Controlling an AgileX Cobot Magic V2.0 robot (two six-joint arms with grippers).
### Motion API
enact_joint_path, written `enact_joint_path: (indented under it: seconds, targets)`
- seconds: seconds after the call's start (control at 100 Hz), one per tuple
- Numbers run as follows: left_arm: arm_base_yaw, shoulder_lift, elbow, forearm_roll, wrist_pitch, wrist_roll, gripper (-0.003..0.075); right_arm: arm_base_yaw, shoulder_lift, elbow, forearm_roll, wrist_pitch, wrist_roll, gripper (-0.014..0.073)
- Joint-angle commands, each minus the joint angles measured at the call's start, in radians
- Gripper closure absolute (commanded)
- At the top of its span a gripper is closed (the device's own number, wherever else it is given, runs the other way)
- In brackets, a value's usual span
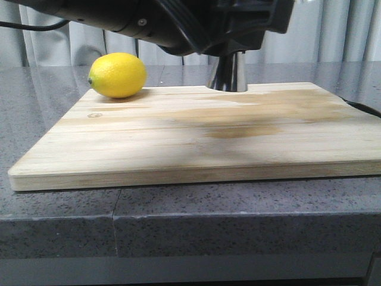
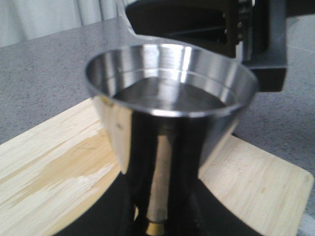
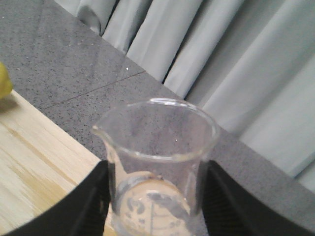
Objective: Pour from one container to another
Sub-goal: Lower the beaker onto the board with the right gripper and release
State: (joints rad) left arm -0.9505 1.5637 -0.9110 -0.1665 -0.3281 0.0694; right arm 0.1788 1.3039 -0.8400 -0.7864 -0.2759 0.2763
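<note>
Two pincers clamped: left (image 2: 162, 223) on jigger (image 2: 170, 98), right (image 3: 155, 206) on beaker (image 3: 155, 152), hidden in front view.

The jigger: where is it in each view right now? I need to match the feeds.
Front view: jigger, only its lower cone visible below the arm, held above the wooden board.
Left wrist view: jigger fills the centre, close up.
Right wrist view: not in it.
Shared landmark: the wooden board, seen in all three.
</note>
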Motion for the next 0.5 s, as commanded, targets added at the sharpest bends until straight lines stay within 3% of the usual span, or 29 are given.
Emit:
enact_joint_path:
  seconds: [0.0, 0.49]
  targets:
    - [0.011, -0.036, -0.028, 0.002, -0.079, 0.001, 0.0739, -0.033, 0.021, -0.01, 0.079, -0.158, 0.007, 0.0368]
    - [0.019, -0.036, -0.028, 0.002, -0.077, 0.001, 0.0739, -0.081, 0.298, 0.021, 0.197, -0.509, 0.007, 0.0368]
